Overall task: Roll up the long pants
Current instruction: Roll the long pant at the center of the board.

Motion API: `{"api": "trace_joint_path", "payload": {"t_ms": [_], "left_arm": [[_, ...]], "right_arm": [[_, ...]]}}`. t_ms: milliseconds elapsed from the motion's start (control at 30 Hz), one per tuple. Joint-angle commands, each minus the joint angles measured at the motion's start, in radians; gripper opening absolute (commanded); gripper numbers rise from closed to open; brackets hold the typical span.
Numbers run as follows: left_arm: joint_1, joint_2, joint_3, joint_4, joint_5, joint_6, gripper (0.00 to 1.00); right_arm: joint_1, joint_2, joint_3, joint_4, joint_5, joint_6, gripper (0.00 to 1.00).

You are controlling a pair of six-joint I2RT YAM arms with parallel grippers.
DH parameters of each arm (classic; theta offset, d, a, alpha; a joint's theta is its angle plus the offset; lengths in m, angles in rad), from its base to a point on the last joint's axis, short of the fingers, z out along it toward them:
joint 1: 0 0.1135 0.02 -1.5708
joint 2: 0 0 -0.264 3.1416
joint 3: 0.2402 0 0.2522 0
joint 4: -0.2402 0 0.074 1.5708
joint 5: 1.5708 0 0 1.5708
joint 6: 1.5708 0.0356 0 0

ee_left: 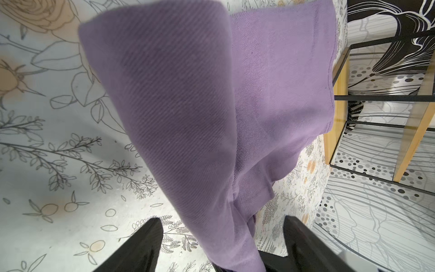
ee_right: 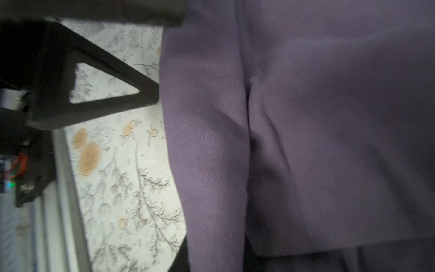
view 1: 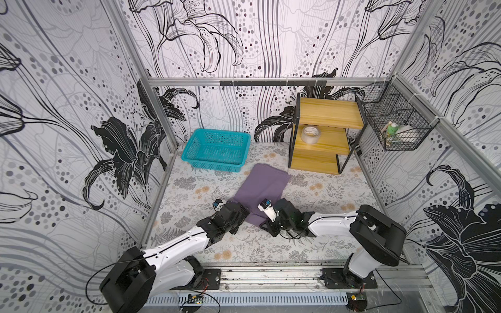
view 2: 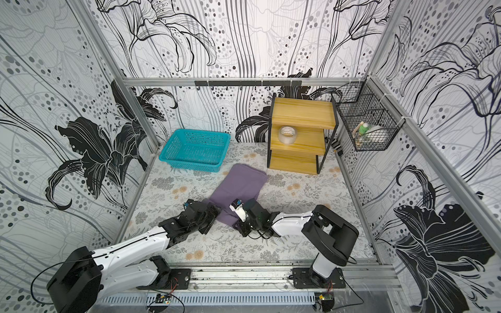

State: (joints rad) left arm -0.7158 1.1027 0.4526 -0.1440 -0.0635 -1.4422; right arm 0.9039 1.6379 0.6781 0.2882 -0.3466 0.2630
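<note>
The long pants (view 1: pixel 261 187) (view 2: pixel 240 184) lie folded into a dusky purple strip at the middle of the flowered table, running from near the shelf toward me. My left gripper (view 1: pixel 243 210) (view 2: pixel 214 212) sits at the strip's near left edge. In the left wrist view it (ee_left: pixel 224 249) is open, its black fingers (ee_left: pixel 146 245) wide apart with a raised fold of the pants (ee_left: pixel 188 106) between them. My right gripper (view 1: pixel 261 220) (view 2: pixel 238 223) is at the strip's near end. In the right wrist view it (ee_right: pixel 216 259) is shut on a fold of the pants (ee_right: pixel 306 117).
A teal basket (view 1: pixel 215 150) stands at the back left, just beyond the pants. A wooden shelf (view 1: pixel 322 113) with a tape roll (view 1: pixel 311 134) stands at the back right. A wire basket (view 1: pixel 398 122) hangs on the right wall. Metal rails edge the table.
</note>
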Motion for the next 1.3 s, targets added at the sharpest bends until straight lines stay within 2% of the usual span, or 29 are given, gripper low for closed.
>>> {"api": "trace_joint_path", "payload": {"t_ms": [0, 100, 200, 267, 367, 433, 500, 567, 633, 700, 833, 933, 1100, 1200, 1267], "left_arm": [[-0.019, 0.028, -0.017, 0.064, 0.014, -0.006, 0.86], [-0.02, 0.07, -0.006, 0.081, 0.005, -0.001, 0.85], [-0.009, 0.121, 0.005, 0.1, -0.006, 0.011, 0.81], [-0.001, 0.163, 0.019, 0.105, -0.003, 0.021, 0.75], [0.005, 0.221, 0.026, 0.102, 0.004, 0.025, 0.55], [0.006, 0.251, 0.024, 0.1, 0.012, 0.02, 0.44], [0.007, 0.269, 0.019, 0.1, 0.018, 0.015, 0.41], [0.007, 0.271, 0.015, 0.102, 0.021, 0.011, 0.39], [0.009, 0.269, 0.015, 0.1, 0.018, 0.006, 0.39], [0.009, 0.267, 0.019, 0.094, 0.016, 0.008, 0.38], [0.008, 0.263, 0.027, 0.082, 0.014, 0.008, 0.38], [0.009, 0.257, 0.032, 0.069, 0.01, 0.009, 0.38], [0.01, 0.254, 0.038, 0.06, 0.006, 0.009, 0.38], [0.01, 0.252, 0.041, 0.056, 0.008, 0.007, 0.39], [0.01, 0.243, 0.046, 0.048, 0.007, 0.009, 0.41]], "right_arm": [[-0.034, 0.023, -0.024, 0.058, -0.316, 0.121, 0.04], [-0.085, 0.044, -0.055, 0.127, -0.411, 0.194, 0.04], [-0.111, 0.074, -0.061, 0.124, -0.448, 0.22, 0.04], [-0.123, 0.087, -0.062, 0.094, -0.433, 0.224, 0.04], [-0.138, 0.088, -0.067, 0.045, -0.359, 0.232, 0.08], [-0.138, 0.052, -0.062, -0.016, -0.26, 0.213, 0.17], [-0.134, -0.035, -0.067, -0.054, -0.146, 0.196, 0.34], [-0.099, -0.141, -0.056, -0.123, 0.027, 0.143, 0.52], [-0.014, -0.236, -0.039, -0.193, 0.264, 0.049, 0.6], [0.067, -0.287, -0.041, -0.205, 0.456, -0.03, 0.63], [0.209, -0.279, -0.038, -0.151, 0.665, -0.183, 0.64], [0.292, -0.2, 0.001, -0.127, 0.739, -0.258, 0.64], [0.331, -0.043, 0.05, -0.115, 0.813, -0.284, 0.6], [0.334, 0.038, 0.069, -0.12, 0.874, -0.272, 0.52], [0.334, 0.08, 0.072, -0.125, 0.903, -0.255, 0.37]]}}
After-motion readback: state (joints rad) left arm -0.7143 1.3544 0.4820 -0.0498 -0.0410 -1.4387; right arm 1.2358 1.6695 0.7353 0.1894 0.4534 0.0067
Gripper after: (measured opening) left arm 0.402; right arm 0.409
